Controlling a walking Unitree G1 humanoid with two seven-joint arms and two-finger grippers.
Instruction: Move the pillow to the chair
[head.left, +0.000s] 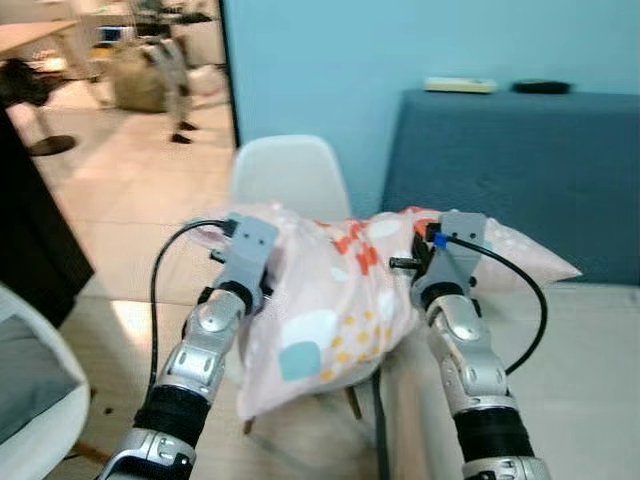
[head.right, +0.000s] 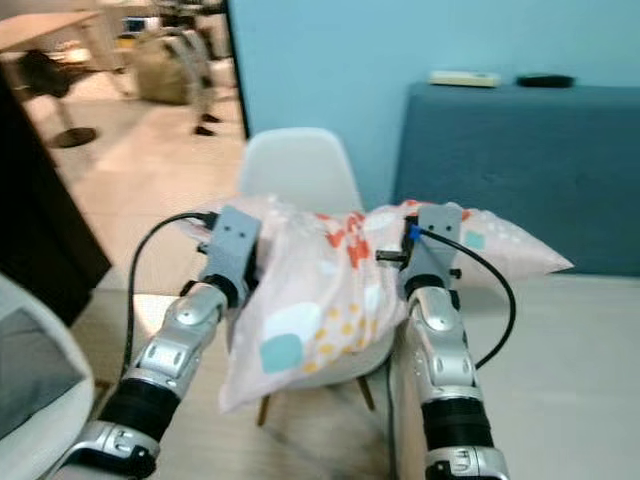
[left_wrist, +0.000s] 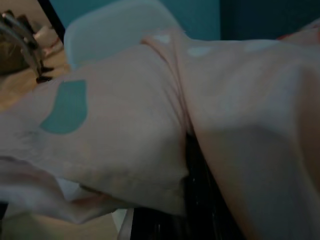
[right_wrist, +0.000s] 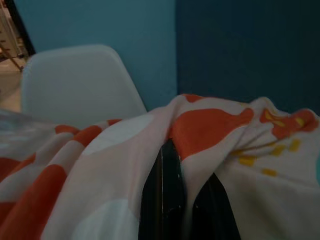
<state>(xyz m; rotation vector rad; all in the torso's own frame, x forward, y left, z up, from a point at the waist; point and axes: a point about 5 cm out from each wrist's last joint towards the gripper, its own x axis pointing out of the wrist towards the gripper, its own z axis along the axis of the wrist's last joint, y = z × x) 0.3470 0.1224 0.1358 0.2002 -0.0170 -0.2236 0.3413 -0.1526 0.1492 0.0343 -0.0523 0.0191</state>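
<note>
Soft pink patterned pillow (head.left: 340, 310), pinched by left gripper (head.left: 243, 262) and right gripper (head.left: 432, 262), hangs crosswise at frame centre over the white plastic chair (head.left: 288, 178).

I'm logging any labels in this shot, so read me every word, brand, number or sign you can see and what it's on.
None can be read.
The pillow, held over the white chair, carries only coloured patches, no lettering.
The flat pale item on the blue cabinet is too blurred to show any print.
The arms show no legible markings.
</note>
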